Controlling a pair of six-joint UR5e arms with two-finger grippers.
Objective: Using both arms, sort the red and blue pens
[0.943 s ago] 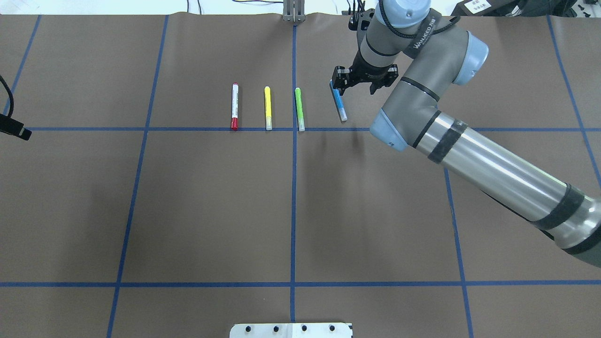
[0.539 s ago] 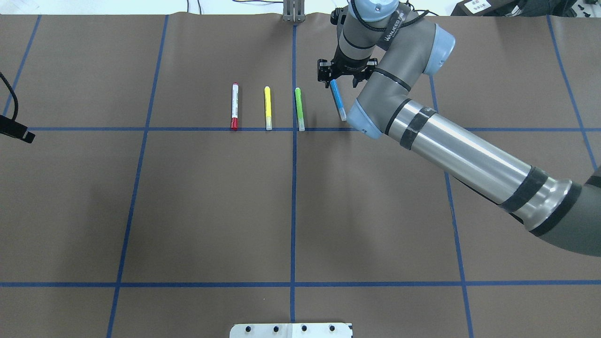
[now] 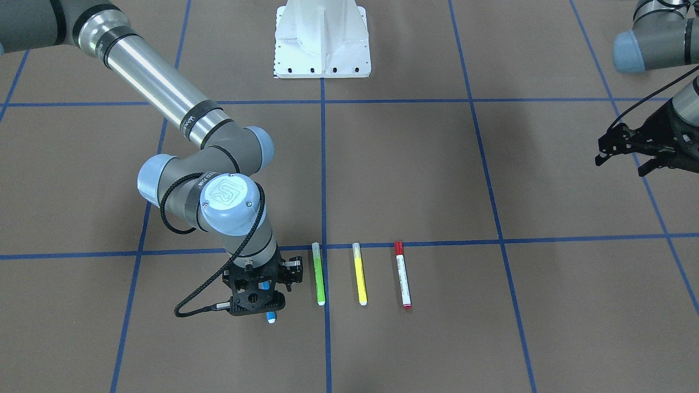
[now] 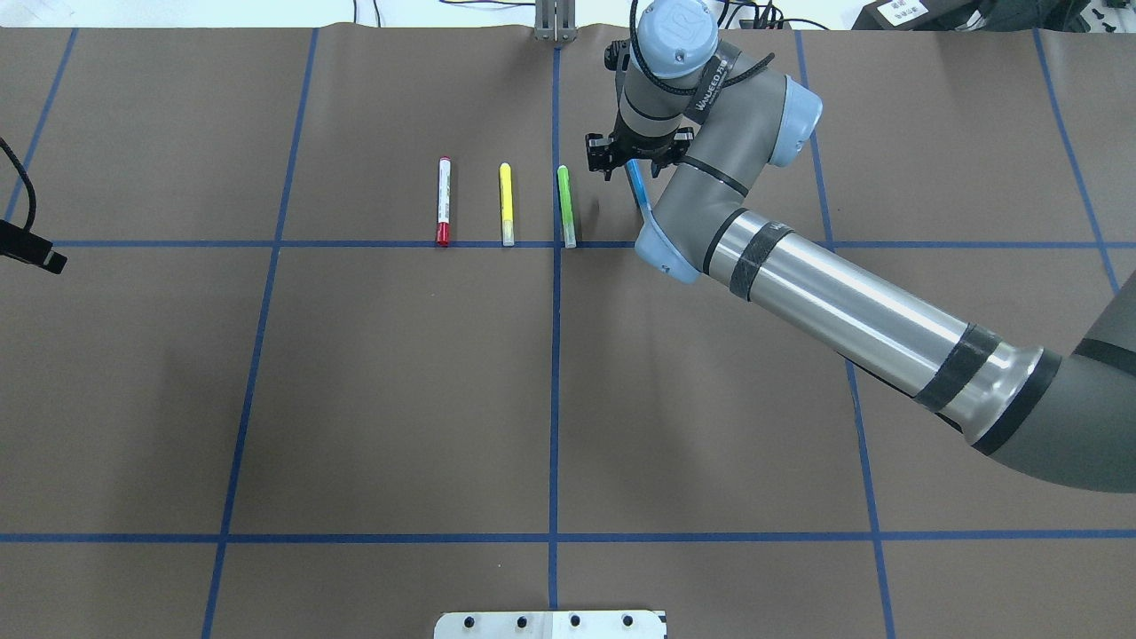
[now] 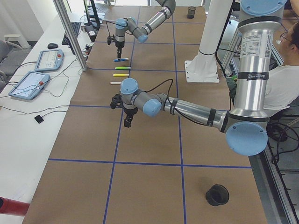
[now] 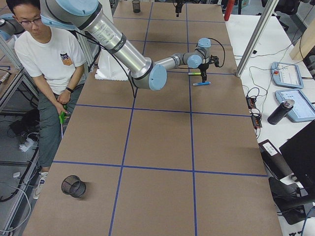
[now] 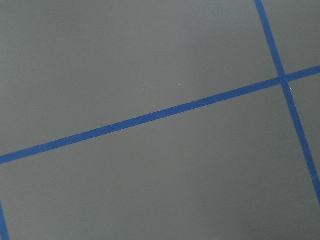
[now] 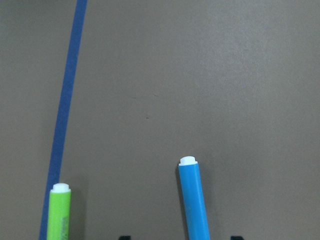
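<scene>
Fingers (image 4: 593, 162) of right gripper (image 4: 626, 169) stand apart astride blue pen (image 8: 195, 205), those of left gripper (image 3: 620, 164) also apart

Overhead and front opposed, sharing table (image 4: 399, 399), sides lengthwise, wrists close-up

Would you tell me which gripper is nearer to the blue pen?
Right. The right gripper hangs directly over the blue pen, jaws astride it; the left gripper is far off, beyond the red pen.
</scene>
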